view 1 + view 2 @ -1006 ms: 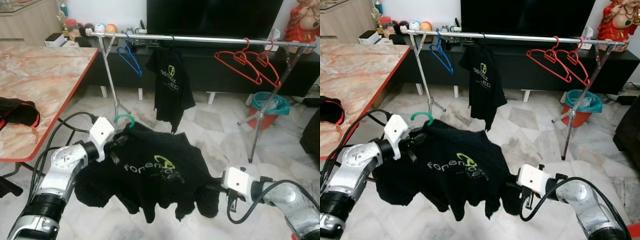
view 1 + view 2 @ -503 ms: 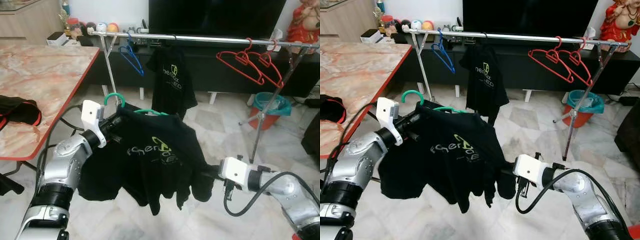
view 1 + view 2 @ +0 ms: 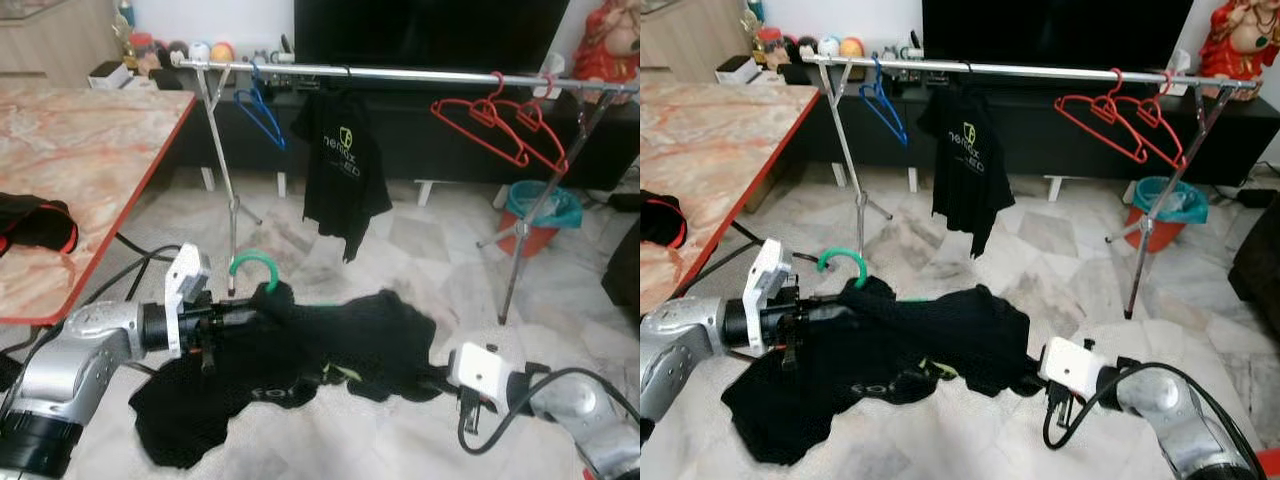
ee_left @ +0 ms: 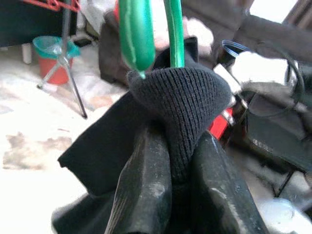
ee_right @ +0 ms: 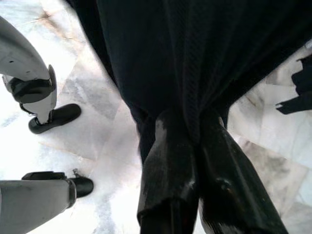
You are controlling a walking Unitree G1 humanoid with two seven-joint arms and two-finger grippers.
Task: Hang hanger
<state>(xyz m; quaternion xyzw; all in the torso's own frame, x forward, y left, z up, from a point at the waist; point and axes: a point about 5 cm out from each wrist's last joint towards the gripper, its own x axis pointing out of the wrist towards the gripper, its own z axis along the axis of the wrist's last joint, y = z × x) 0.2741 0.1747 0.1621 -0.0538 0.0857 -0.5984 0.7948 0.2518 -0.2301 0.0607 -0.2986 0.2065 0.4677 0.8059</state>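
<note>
A black T-shirt (image 3: 300, 365) on a green hanger (image 3: 250, 266) sags over the marble floor between my two grippers. My left gripper (image 3: 246, 312) is shut on the shirt's collar at the hanger's neck; in the left wrist view the ribbed collar (image 4: 180, 97) is pinched between the fingers (image 4: 146, 195), and the green hook (image 4: 134, 34) rises above them. My right gripper (image 3: 426, 378) is shut on the shirt's far edge, black cloth (image 5: 195, 58) bunched between its fingers (image 5: 165, 170). The silver clothes rail (image 3: 420, 74) stands ahead, well above the hanger.
On the rail hang a blue hanger (image 3: 258, 112), a black shirt (image 3: 342, 165) and two red hangers (image 3: 495, 125). A marble table (image 3: 80, 150) with a black-and-red garment (image 3: 35, 222) is at the left. A teal-lined bin (image 3: 535, 215) stands by the rail's right leg.
The left arm has moved and turned. The shirt, held up and spread half a second ago, now is bunched and folded between the grippers, and the green hook sits lower.
</note>
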